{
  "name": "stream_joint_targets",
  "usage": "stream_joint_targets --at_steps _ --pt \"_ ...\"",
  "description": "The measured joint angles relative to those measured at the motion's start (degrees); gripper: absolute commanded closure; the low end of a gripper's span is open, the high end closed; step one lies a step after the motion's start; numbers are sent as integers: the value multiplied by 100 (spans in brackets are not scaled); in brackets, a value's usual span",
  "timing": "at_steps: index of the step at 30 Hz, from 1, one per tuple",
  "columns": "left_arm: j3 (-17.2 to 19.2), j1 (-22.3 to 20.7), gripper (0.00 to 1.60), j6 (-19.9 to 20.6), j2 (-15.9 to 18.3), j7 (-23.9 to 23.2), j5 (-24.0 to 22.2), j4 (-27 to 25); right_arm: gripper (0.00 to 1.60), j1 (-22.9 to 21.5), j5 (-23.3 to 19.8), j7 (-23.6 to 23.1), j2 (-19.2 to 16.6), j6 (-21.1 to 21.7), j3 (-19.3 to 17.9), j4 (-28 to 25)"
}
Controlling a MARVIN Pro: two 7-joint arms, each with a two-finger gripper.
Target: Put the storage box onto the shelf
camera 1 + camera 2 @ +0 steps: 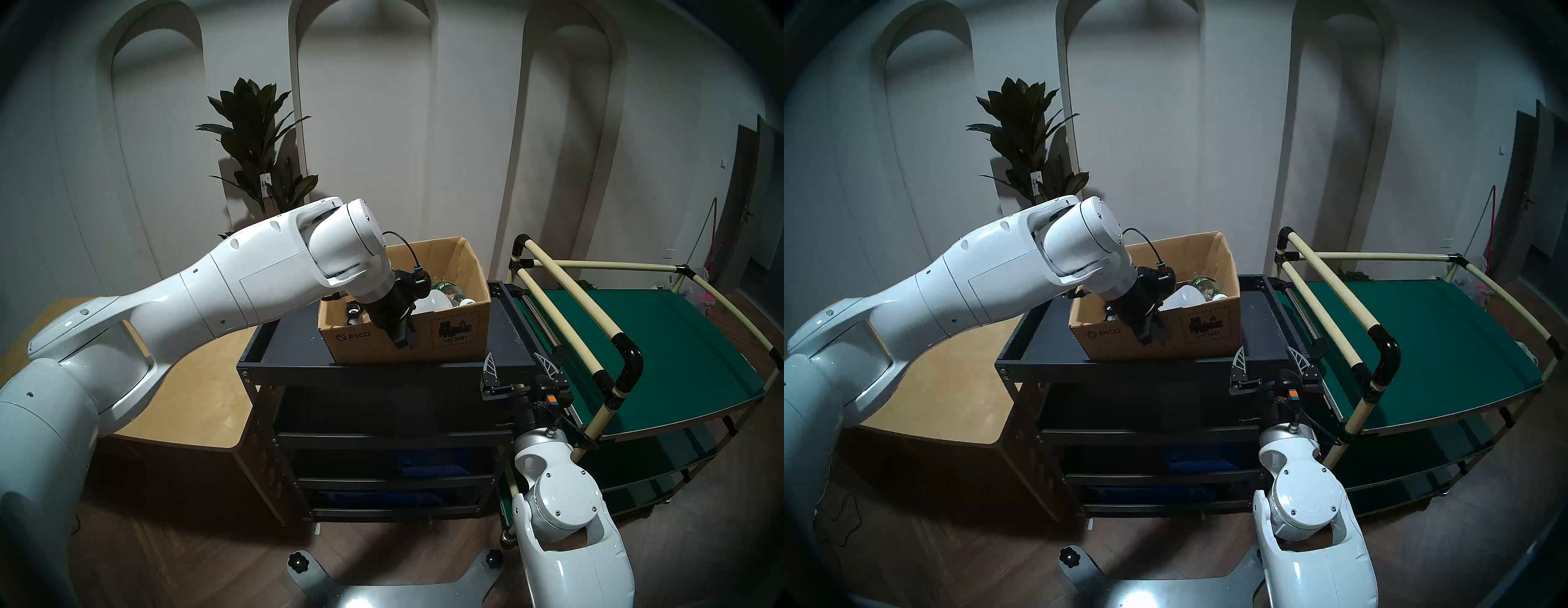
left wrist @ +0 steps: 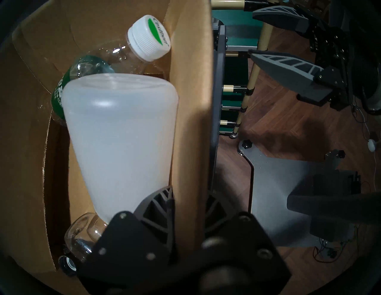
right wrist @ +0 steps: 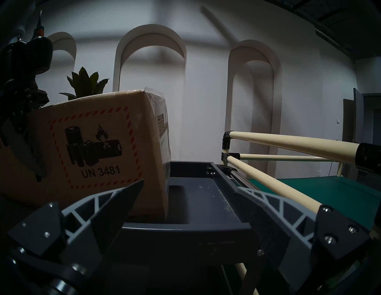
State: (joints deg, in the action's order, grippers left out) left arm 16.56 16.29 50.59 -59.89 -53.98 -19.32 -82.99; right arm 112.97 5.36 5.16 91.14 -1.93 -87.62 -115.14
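Observation:
The storage box (image 1: 456, 335) (image 1: 1208, 335) is a brown open-topped carton printed "PICO" and "UN 3481" (image 3: 92, 148). It stands on the top tray of the shelf (image 1: 382, 373) (image 1: 1123, 369) (image 3: 185, 228), a dark metal cart, close to the tray's front rim. My left gripper (image 1: 403, 342) (image 1: 1151, 335) (image 2: 187, 197) reaches down over the box and is shut on its near wall (image 2: 191, 103), one finger inside and one outside. My right gripper (image 1: 518, 367) (image 1: 1269, 361) (image 3: 190, 185) stands open at the cart's front right corner, apart from the box and holding nothing.
Inside the box lie a white plastic jug (image 2: 121, 131) and a clear bottle (image 2: 86, 68) with a white cap. A green rack with cream pipes (image 1: 662, 352) adjoins the cart's right side. A wooden table (image 1: 199, 382) is on its left, a plant (image 1: 254, 148) behind.

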Motion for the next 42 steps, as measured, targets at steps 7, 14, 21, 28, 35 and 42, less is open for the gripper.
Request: stream_joint_targets --at_steps 7,14,21,28,35,42 --pt "-266 -148 160 4 250 -1 -98 -251 0 -5 2 0 0 0 0 0" --pt "-562 -332 160 8 450 -9 -198 -426 0 -10 4 -1 0 0 0 0" --pt "-862 -522 160 2 555 -17 -252 -481 0 -13 6 -1 1 0 0 0" --pt "-1145 -705 160 -61 603 -58 -269 -455 0 -17 8 -1 1 0 -1 0" --pt "-1395 -903 160 -217 633 -205 -272 -372 0 -19 9 -1 1 0 -1 0" --pt "-1654 -1116 119 -449 650 -429 -268 -264 0 -21 10 -2 1 0 -1 0"
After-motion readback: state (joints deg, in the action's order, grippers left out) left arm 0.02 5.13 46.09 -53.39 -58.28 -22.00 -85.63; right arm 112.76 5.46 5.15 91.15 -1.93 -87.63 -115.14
